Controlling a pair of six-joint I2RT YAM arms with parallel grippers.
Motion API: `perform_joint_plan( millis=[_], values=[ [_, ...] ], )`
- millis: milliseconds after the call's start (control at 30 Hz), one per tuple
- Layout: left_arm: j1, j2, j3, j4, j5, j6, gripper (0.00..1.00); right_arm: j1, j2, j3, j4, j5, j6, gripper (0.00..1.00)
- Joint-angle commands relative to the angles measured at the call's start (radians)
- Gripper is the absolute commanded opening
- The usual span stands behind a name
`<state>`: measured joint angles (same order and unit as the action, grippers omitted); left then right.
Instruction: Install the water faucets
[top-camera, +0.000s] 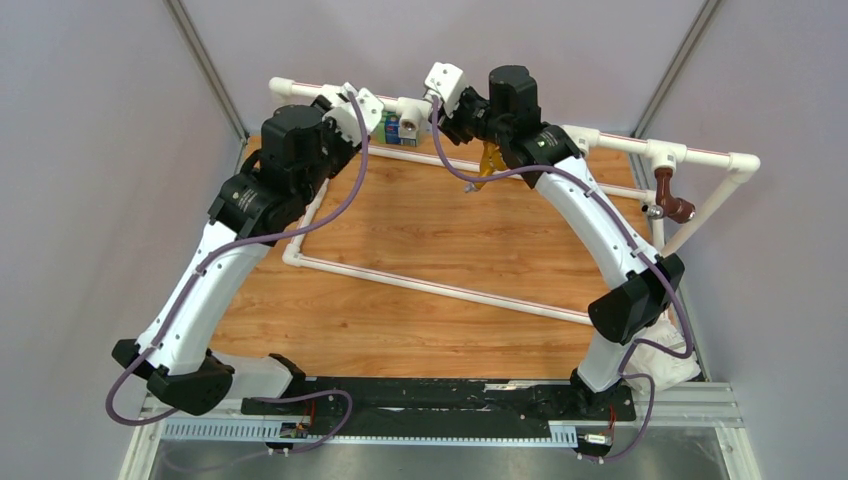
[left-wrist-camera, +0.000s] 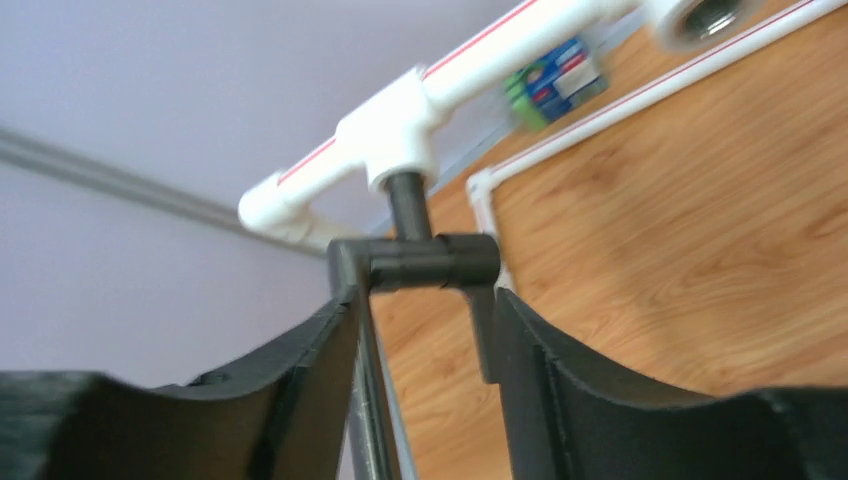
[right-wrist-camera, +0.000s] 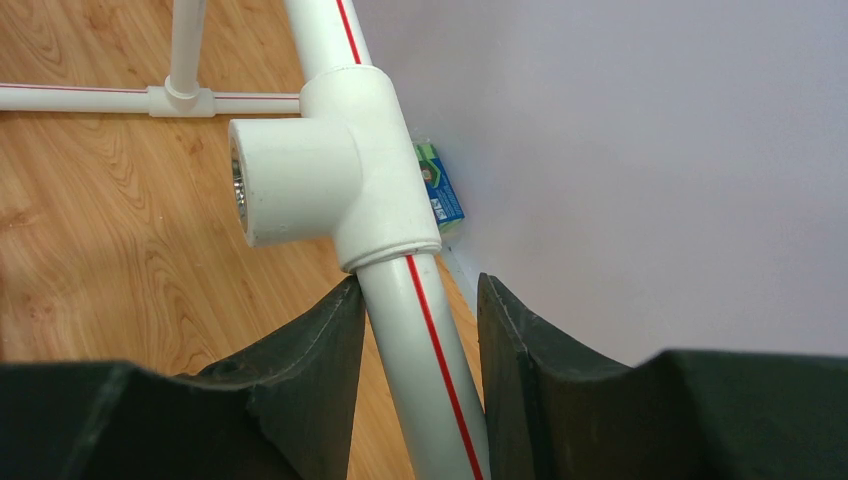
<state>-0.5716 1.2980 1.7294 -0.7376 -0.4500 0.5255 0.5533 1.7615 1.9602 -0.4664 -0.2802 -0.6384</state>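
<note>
Dark faucet: we log it seated in its tee, tightness unconfirmed. Left hand open; right hand clasps white pipe.

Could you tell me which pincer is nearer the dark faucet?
Left: the left pincer flanks the dark faucet; the right pincer straddles the white pipe farther along.

Wooden table, thin white pipe frame lying flat on it, small green-and-blue box at far edge

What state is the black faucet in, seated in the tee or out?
In. The faucet stem enters the tee socket in the left wrist view; how tight, cannot tell.
</note>
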Motion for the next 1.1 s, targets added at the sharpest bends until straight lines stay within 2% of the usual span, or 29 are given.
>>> perform_joint_plan(
  millis=[0, 100, 267, 333, 433, 567, 633, 833, 1067],
  values=[
    [-0.036, -0.025, 0.085, 0.096, 0.18, -0.128, 0.66, 0.054, 0.013, -0.034, -0.107, -0.105, 0.1, 0.0],
    [-0.036, -0.043, 0.107, 0.104, 0.186, -0.223, 0.75, 0.056, 0.012, -0.037, -0.109, -0.103, 0.102, 0.0],
    [0.01, -0.049, 0.168, 0.049, 0.077, -0.407, 0.83, 0.054, 0.009, -0.04, -0.107, -0.103, 0.1, 0.0],
    [0.09, -0.055, 0.185, 0.006, 0.124, -0.519, 0.84, 0.054, 0.009, -0.04, -0.107, -0.106, 0.102, 0.0],
    [0.246, -0.074, 0.157, -0.006, 0.27, -0.672, 0.84, 0.056, 0.006, -0.041, -0.109, -0.108, 0.103, 0.0],
    [0.361, -0.082, 0.082, 0.026, 0.41, -0.763, 0.84, 0.056, -0.004, -0.043, -0.107, -0.105, 0.102, 0.0],
    [0.404, -0.077, 0.053, 0.055, 0.444, -0.803, 0.84, 0.056, -0.007, -0.044, -0.107, -0.103, 0.102, 0.0],
    [0.503, -0.005, 0.027, 0.127, 0.666, -0.904, 0.81, 0.054, -0.013, -0.05, -0.106, -0.1, 0.097, 0.0],
    [0.503, 0.081, 0.077, 0.159, 0.781, -0.914, 0.66, 0.054, -0.011, -0.052, -0.106, -0.097, 0.098, 0.0]
  ],
)
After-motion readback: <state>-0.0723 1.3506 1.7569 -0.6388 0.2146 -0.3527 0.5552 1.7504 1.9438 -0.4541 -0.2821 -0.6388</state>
